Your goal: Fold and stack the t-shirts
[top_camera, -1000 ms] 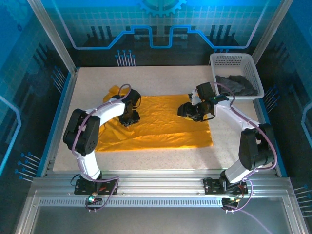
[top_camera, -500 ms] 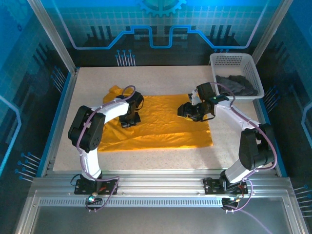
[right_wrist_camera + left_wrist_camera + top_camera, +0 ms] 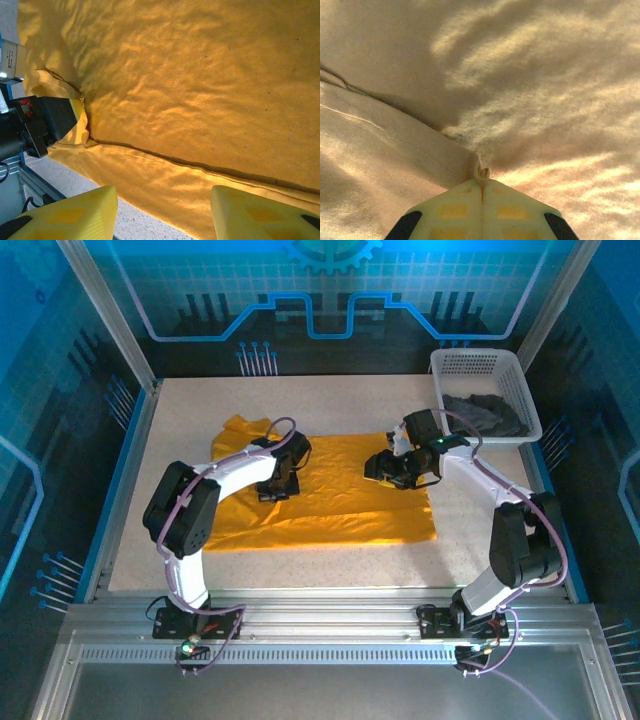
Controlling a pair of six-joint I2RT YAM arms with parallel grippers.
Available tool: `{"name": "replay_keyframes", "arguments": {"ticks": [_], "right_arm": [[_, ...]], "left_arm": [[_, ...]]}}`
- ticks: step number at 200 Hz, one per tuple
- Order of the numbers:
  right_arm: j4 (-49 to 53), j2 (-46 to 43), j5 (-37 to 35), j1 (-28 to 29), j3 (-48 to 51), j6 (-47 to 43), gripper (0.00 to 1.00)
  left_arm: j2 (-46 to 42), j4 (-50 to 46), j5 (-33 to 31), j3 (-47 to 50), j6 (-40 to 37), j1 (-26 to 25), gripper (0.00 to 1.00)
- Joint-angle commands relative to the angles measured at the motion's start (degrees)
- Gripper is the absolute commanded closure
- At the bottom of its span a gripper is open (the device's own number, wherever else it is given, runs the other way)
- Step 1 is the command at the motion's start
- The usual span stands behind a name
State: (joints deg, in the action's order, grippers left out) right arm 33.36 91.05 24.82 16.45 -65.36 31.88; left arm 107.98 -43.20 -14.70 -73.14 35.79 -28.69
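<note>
1. Since a second ago, the left tool (image 3: pixel 277 483) has slid to the right over the bench (image 3: pixel 340 400), and it has pulled the orange t-shirt (image 3: pixel 340 508) along with it.
2. Its fingers (image 3: pixel 455 210) are pressed together and pinch a small fold of the orange cloth.
3. The right tool (image 3: pixel 386 468) has stayed where it was, over the far right part of the orange t-shirt. It is spread wide and holds nothing.
4. The orange t-shirt lies in the middle of the bench, bunched up at its far left. A fold line runs along its near side.
5. The grey t-shirt (image 3: pixel 490 415) lies in the white basket (image 3: pixel 475 355) at the far right corner.
6. The bench is pale and speckled. Blue glowing walls (image 3: pixel 60 390) and a metal frame (image 3: pixel 330 625) stand around it.
</note>
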Motion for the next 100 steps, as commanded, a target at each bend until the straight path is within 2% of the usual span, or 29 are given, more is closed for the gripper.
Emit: {"name": "replay_keyframes", "arguments": {"ticks": [1,69,86,100], "right_arm": [[0.4,0.84,1.83,-0.42,-1.52,-0.74,0.48],[0.56,1.41,1.89,-0.52,-0.82,-0.72,0.48],[0.39,1.5,1.82,-0.51,-0.64,-0.67,0.48],[0.4,1.5,1.68,-0.52,-0.43,-0.81,0.48]], "left_arm": [[-1.53,-0.4,-2.2,-1.36,-2.29,-1.43,1.0],[-1.6,1.53,-3.36,-0.95,-4.4,-3.11,1.0],[-3.17,2.04,-5.03,-0.16,-3.97,-3.3,0.75],[-6.28,4.55,-5.49,1.33,-3.8,-3.28,0.63]]}}
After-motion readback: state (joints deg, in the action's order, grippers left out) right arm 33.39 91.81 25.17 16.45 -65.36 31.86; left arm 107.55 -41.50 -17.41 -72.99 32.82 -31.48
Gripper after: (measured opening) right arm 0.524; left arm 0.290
